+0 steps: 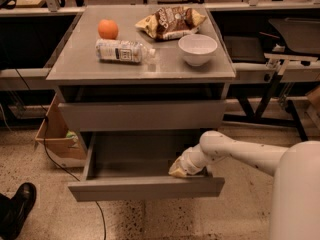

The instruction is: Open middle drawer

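Mostly matt grey surfaces here, and only a few things shine.

You see the bench top (80, 66) as smooth grey with a soft sheen, and the middle drawer (145, 188) as matt grey, front and inside. Below the bench's front edge, toward its right corner, the gripper (181, 169) sits inside this drawer in a dull tan covering, on a smooth white arm (250, 156). The bowl (197, 49) is glossy white, the bottle (122, 50) is clear plastic with a paper-like label, the chip bag (170, 21) is crinkled and shiny, and the orange (108, 29) is matt. The floor (40, 184) looks speckled.
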Controlling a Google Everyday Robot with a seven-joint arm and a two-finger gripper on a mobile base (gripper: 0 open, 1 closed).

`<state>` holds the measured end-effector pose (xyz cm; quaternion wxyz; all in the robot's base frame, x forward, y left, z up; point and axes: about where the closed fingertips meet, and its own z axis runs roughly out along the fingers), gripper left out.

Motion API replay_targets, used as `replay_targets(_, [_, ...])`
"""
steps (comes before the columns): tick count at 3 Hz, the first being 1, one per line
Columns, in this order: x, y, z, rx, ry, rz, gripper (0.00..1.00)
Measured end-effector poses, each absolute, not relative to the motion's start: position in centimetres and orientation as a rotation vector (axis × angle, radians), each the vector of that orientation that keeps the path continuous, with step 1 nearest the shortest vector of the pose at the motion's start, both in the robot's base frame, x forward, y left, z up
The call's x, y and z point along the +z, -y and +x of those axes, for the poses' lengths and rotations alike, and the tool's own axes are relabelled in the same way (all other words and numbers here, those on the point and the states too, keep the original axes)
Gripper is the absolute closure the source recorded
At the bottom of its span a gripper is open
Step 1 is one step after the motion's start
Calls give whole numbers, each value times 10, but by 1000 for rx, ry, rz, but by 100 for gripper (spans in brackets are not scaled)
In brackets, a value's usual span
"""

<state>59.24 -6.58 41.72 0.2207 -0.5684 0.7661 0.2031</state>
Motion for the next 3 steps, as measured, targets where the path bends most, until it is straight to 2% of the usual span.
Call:
replay_targets(1, [422, 61, 567, 593, -2100, -1615, 100])
replay_targets(2, [433, 52, 508, 686, -2067, -1687, 100])
replay_targets(3, [434, 52, 508, 687, -2066, -1687, 100])
